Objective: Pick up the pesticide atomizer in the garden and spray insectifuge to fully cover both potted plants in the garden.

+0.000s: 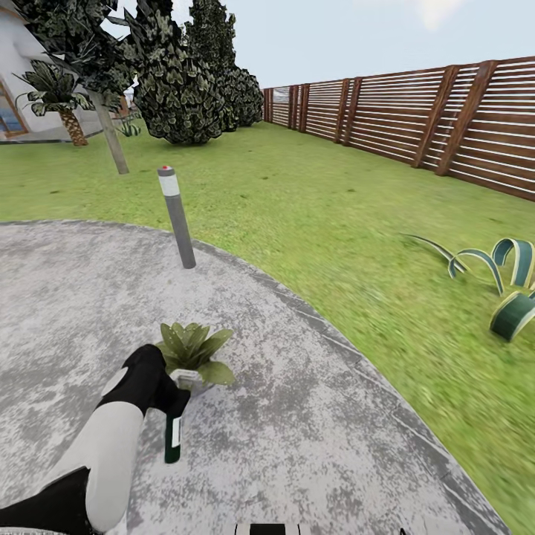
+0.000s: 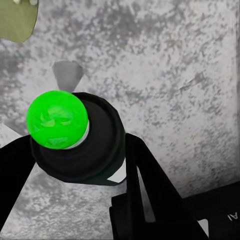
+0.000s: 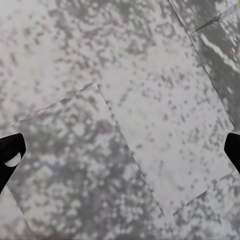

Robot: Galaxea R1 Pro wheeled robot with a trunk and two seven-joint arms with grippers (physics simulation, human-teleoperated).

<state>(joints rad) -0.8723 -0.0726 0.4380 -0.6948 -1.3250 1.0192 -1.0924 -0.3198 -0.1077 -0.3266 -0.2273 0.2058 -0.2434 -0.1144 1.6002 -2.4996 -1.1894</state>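
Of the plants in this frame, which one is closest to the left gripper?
The small potted plant on the paved patio, right beside the left gripper holding the pesticide atomizer. The striped agave sits on the lawn, far off.

left tool (image 2: 75, 165) clamping pesticide atomizer (image 2: 80, 145), paved patio (image 2: 165, 65)

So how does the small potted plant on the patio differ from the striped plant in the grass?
The potted plant is a low rosette of short, plain green leaves on the paved patio; the striped plant has long arching leaves, dark green with pale edges, and grows on the lawn. The potted plant is beside the left pincer; the striped plant is far from it. Both are leafy.
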